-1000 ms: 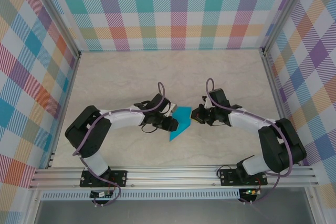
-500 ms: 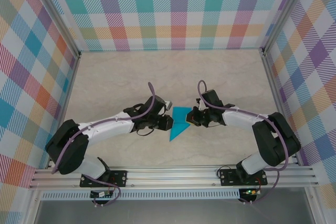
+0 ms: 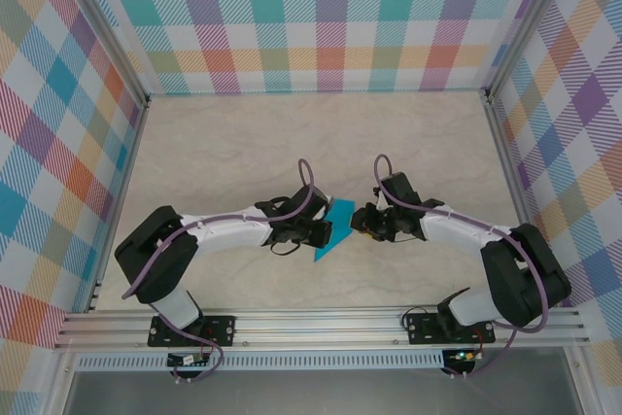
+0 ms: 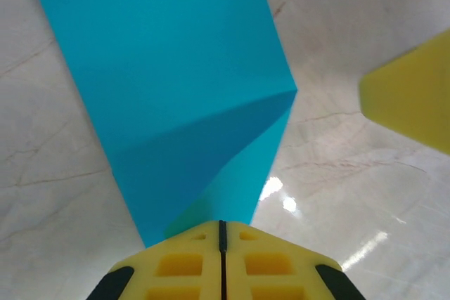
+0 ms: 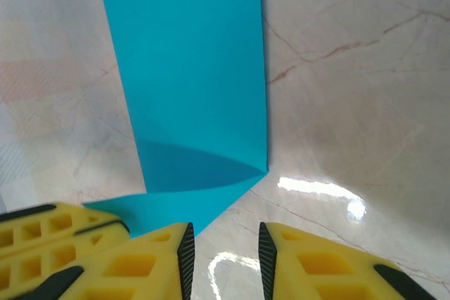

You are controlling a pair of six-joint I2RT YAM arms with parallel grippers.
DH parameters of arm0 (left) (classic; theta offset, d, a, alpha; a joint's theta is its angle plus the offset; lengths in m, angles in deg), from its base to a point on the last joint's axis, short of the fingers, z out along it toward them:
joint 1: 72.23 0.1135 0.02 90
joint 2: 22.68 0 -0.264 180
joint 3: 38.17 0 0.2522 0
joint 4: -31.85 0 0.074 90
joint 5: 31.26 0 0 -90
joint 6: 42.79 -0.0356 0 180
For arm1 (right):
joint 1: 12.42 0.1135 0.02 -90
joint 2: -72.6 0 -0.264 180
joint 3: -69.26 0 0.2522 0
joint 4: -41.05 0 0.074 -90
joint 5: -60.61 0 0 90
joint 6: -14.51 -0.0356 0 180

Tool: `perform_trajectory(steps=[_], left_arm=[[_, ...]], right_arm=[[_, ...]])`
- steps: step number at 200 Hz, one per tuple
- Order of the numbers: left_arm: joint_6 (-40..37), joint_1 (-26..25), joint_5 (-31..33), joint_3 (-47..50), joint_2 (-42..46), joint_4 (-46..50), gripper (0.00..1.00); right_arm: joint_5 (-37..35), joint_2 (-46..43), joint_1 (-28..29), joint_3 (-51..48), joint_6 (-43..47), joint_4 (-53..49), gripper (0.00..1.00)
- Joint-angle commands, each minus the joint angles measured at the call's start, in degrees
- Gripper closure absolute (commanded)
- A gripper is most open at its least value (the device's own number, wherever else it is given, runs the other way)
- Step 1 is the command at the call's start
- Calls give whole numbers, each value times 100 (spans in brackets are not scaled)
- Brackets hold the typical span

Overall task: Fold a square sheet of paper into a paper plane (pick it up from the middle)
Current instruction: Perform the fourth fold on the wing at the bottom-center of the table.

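The folded paper (image 3: 338, 221) lay on the counter (image 3: 224, 153) between the two arms. The left claw (image 4: 221, 233) was closed, over the paper's left edge. The right claw (image 5: 223, 247) stood slightly open just beside the paper, gripping nothing.

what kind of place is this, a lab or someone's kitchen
Probably a robot lab test cell: a marble-look tabletop boxed in by colourful checked wall panels, with two white robot arms bolted to an aluminium rail, handling teal-blue paper.

Paper (image 3: 335, 216) on table (image 3: 224, 143) — left gripper (image 3: 322, 231) at its left edge, right gripper (image 3: 362, 225) just right.
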State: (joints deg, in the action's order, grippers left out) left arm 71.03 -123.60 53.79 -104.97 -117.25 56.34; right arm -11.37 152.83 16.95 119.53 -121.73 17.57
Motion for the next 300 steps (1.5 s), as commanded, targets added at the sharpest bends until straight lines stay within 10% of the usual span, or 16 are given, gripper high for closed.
perform_trajectory(steps=[1,172,300], left_arm=[[2,-48,481,-192,-151,167,93],[54,-48,306,-18,-375,-149,93],[393,-928,1735,162,12,138,56]], right_arm=[[258,58,8,-99,-52,265,66],[1349,1306,17,305,236,1264,70],[1213,1050,25,361,100,982,91]])
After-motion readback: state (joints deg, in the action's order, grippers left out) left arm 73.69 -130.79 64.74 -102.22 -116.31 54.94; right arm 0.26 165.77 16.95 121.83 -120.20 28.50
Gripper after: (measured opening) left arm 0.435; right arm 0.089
